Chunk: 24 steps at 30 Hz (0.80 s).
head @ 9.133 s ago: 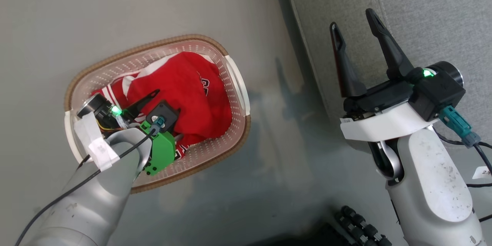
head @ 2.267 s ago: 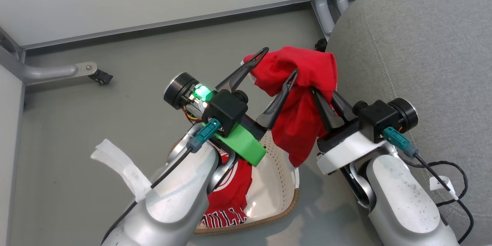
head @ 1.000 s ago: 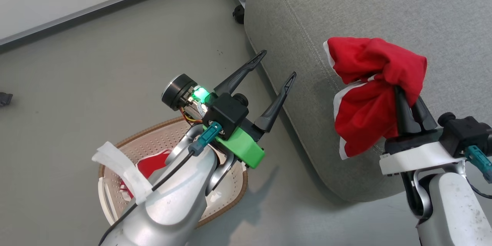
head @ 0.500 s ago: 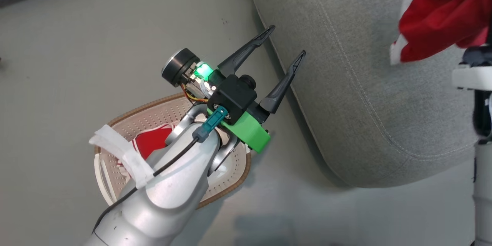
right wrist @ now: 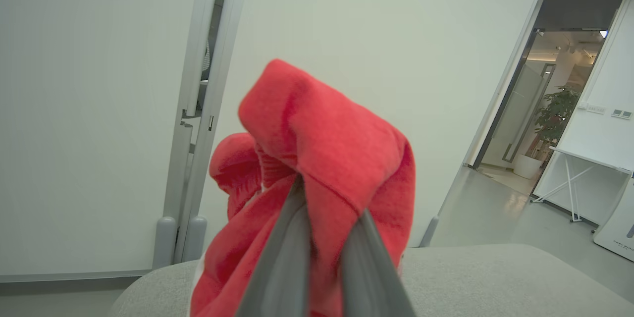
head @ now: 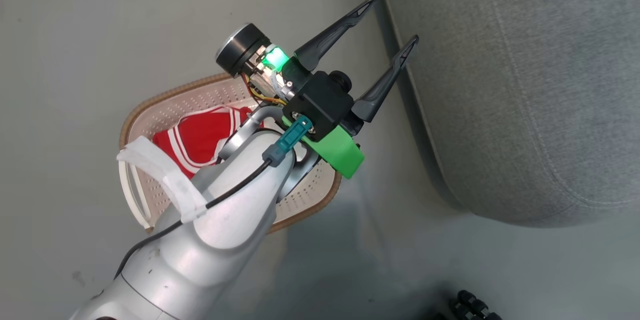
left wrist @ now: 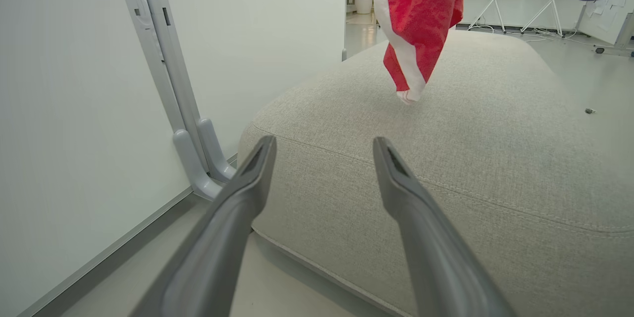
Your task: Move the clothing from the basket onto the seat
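- Fingers of the right gripper (right wrist: 329, 203) clench a red garment (right wrist: 322, 129) hanging over the seat (left wrist: 446, 133).
- Left gripper (head: 394, 20) fingers spread, empty, near the seat edge.
- Striped jersey (head: 200, 132) lies in the basket (head: 172, 107).

Red garment (left wrist: 411, 20) hangs above grey seat (left wrist: 470, 158); striped jersey (head: 200, 132) lies in basket (head: 175, 107).

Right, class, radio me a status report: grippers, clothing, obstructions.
Left gripper open, empty. Right gripper shut on red garment, hanging over seat. Striped jersey in basket. Nothing seen blocking the drop.
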Tool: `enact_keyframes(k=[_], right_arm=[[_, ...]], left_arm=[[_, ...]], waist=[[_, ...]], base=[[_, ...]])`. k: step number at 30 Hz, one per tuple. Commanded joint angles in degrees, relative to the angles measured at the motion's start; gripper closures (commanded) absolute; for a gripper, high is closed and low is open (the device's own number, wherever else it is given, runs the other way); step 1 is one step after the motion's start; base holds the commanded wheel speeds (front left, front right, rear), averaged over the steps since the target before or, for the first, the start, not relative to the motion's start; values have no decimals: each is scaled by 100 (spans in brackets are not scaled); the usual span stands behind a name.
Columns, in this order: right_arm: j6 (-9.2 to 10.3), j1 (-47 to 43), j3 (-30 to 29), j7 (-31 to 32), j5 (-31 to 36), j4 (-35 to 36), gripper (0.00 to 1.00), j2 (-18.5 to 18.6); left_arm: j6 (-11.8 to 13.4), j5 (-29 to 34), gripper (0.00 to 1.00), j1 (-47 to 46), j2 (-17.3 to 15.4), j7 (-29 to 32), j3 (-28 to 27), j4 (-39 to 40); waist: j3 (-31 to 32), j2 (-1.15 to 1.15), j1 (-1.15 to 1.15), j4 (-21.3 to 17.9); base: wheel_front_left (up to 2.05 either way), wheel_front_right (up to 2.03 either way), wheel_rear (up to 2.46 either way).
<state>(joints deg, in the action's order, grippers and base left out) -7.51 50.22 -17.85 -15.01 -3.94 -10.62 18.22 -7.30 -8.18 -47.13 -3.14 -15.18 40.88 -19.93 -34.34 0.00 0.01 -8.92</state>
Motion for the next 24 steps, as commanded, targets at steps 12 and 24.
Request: enact_keyframes(k=[12, 24], right_arm=[[5, 442, 158, -21, 30, -1998, 100, 129], [5, 324, 192, -21, -62, -2873, 0, 164]], left_arm=[[-16, -31, 0, -261, 13, 4, 84, 50], [34, -82, 0, -110, 21, 4, -24, 50]], waist=[[-555, 0, -1, 369], [-323, 0, -1, 445]], base=[[0, 0, 0], [0, 0, 0]])
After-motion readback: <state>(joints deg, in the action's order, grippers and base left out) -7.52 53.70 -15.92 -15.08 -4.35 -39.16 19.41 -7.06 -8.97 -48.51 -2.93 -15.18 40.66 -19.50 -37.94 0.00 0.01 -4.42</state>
